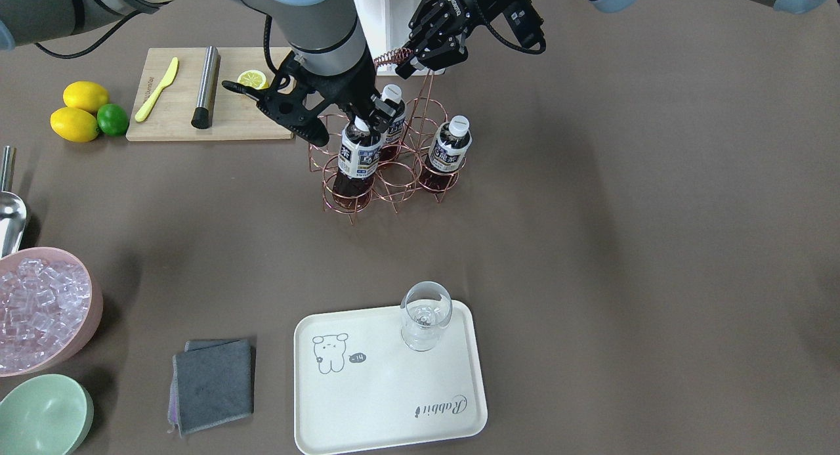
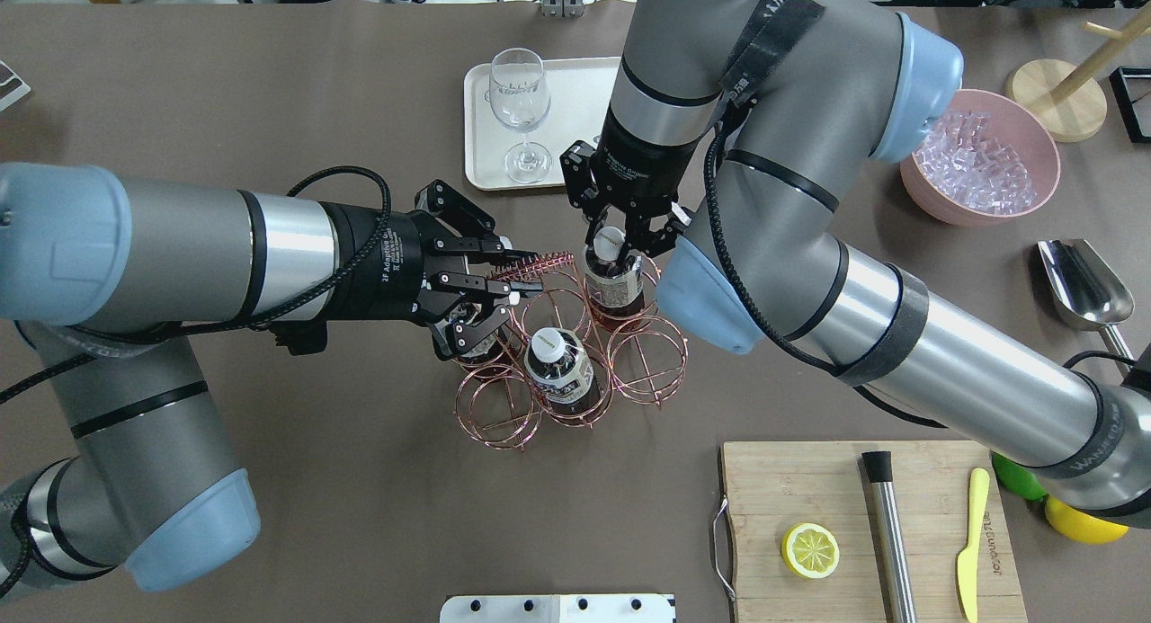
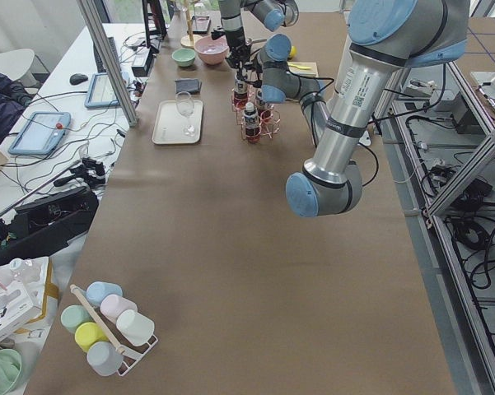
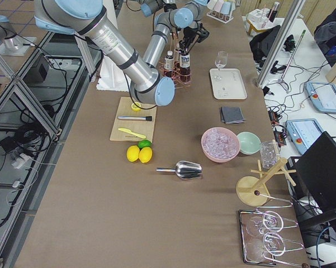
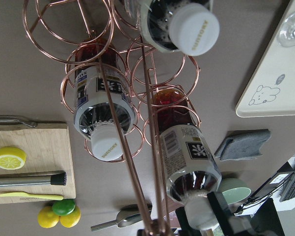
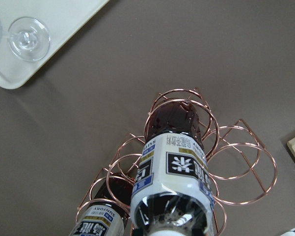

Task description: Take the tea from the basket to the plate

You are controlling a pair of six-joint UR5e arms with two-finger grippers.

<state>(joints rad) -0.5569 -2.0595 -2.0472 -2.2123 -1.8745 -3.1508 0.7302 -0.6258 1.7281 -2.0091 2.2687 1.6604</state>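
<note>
Three tea bottles stand in a copper wire basket (image 1: 394,191). My right gripper (image 1: 364,123) is shut on the neck of the front one (image 1: 357,156), just under its white cap. This bottle's base still sits inside a basket ring, as the right wrist view (image 6: 174,167) shows. My left gripper (image 2: 521,286) is shut on the basket's coiled handle (image 2: 539,265). A second bottle (image 2: 562,371) stands free. The third is partly hidden under the left gripper. The cream plate (image 1: 387,402) lies at the table's front, apart from the basket, with a clear glass (image 1: 425,314) on its corner.
A wooden cutting board (image 1: 177,123) with a lemon half, a steel muddler and a yellow knife lies beside the basket. Lemons and a lime (image 1: 79,110), a metal scoop (image 1: 10,212), a pink ice bowl (image 1: 39,310), a green bowl (image 1: 39,415) and a grey cloth (image 1: 213,383) are nearby.
</note>
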